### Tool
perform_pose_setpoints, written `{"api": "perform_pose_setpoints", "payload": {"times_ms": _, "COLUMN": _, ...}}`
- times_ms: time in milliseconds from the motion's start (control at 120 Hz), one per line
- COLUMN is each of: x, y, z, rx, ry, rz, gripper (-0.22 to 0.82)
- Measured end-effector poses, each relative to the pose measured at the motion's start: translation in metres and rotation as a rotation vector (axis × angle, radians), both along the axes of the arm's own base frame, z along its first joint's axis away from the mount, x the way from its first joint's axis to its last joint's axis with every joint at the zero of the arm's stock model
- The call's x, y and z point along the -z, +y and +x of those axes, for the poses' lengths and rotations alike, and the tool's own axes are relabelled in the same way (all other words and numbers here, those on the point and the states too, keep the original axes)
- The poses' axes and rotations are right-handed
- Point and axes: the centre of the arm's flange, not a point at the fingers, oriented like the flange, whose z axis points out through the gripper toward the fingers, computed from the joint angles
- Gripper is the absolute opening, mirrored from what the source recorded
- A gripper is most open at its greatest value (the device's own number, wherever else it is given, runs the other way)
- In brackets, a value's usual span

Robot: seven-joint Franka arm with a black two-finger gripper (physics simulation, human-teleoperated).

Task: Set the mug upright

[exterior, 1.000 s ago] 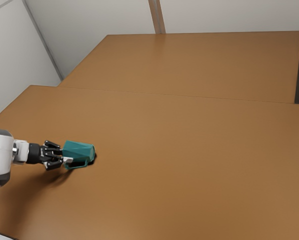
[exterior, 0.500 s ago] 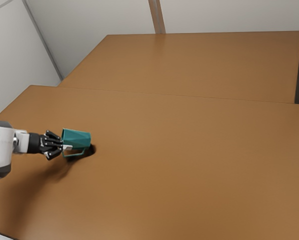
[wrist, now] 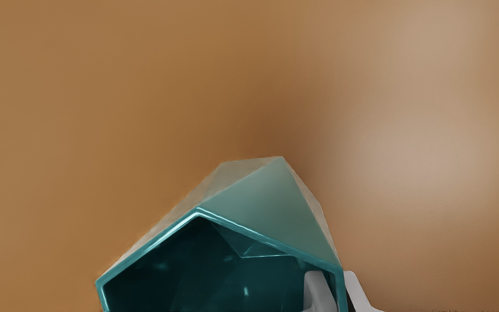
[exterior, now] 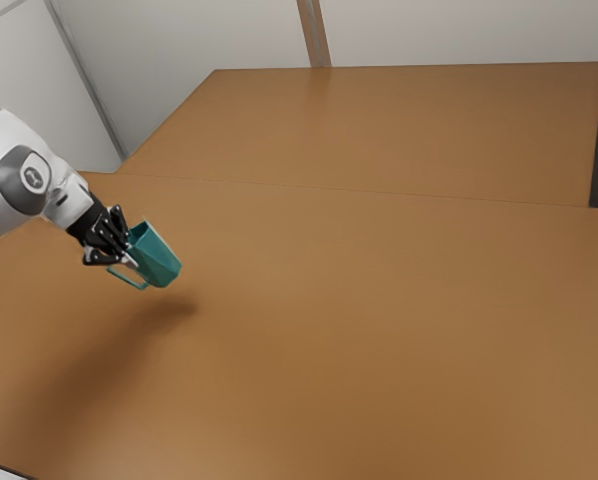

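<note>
Brown table [exterior: 379, 320] below, tilted mug [exterior: 157, 258] in the gripper [exterior: 130, 260]

Pale walls [exterior: 209, 35] run along the top of the exterior view, and the wooden surface spreads beneath them. Left of the frame's centre, the teal mug hangs above the table, with a soft shadow [exterior: 164, 312] lying apart from it, lower in the frame. Its base slants toward the frame's lower right; its open mouth faces up and back toward the gripper. The handle [exterior: 127, 279] sits on the lower left side of the body.

The jaws are nearly closed, pinching the mug's wall near the rim [wrist: 249, 234]: in the wrist view one finger reaches inside the mouth and the other stands against the outside.

The step in hand looks to be righting the mug in the air, as it is neither level nor standing. The next move calls for tipping the base until it faces squarely down, then lowering it gently onto the wood. The jaws should open only once the base sits flat, since a release at this slant could let the mug topple back onto its side.
</note>
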Motion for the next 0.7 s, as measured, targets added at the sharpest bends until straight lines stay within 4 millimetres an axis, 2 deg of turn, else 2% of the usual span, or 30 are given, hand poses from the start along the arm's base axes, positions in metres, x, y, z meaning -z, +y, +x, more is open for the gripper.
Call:
{"api": "perform_pose_setpoints", "payload": {"times_ms": 158, "x": 0.011, "y": -0.030, "z": -0.001, "rx": -0.185, "ry": 0.125, "rz": 0.125, "gripper": -0.18}}
{"api": "perform_pose_setpoints", "payload": {"times_ms": 392, "x": 0.029, "y": -0.075, "z": 0.016, "rx": -0.420, "ry": 0.167, "rz": 0.269, "gripper": -0.18}}
{"api": "perform_pose_setpoints", "payload": {"times_ms": 700, "x": 0.039, "y": -0.105, "z": 0.027, "rx": -0.744, "ry": 0.164, "rz": 0.255, "gripper": -0.18}}
